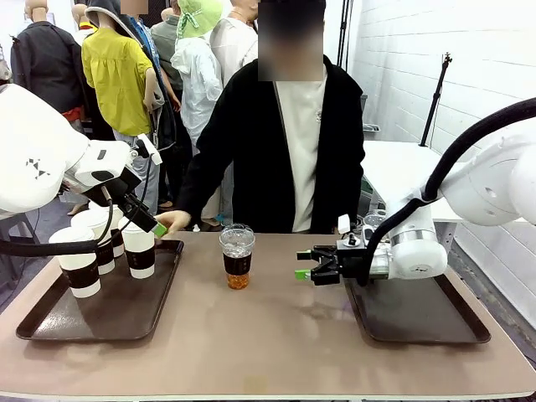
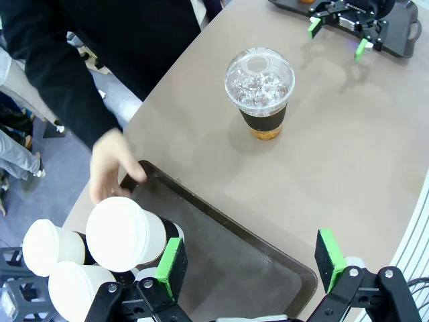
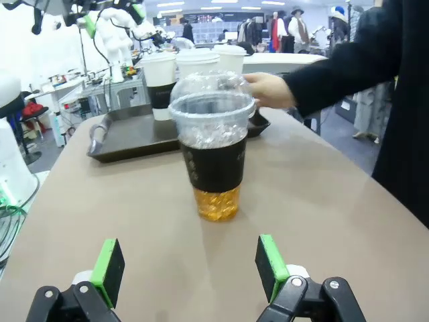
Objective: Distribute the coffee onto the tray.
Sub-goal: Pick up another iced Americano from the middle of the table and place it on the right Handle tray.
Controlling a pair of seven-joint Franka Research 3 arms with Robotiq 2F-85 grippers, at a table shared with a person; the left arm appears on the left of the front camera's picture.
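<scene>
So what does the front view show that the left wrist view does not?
Front view: the white cups from the side, black sleeves showing, and the right tray's near part. Left wrist view: the ice under the dome lid of the iced cup, seen from above. Both: the iced cup on the table between the trays, the person's hand at the left tray's far edge, and the right gripper, open.

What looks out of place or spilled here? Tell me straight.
Nothing is spilled or tipped. The one stray is the dome-lidded iced cup, upright on the bare table rather than on the left tray, where four white cups stand.
</scene>
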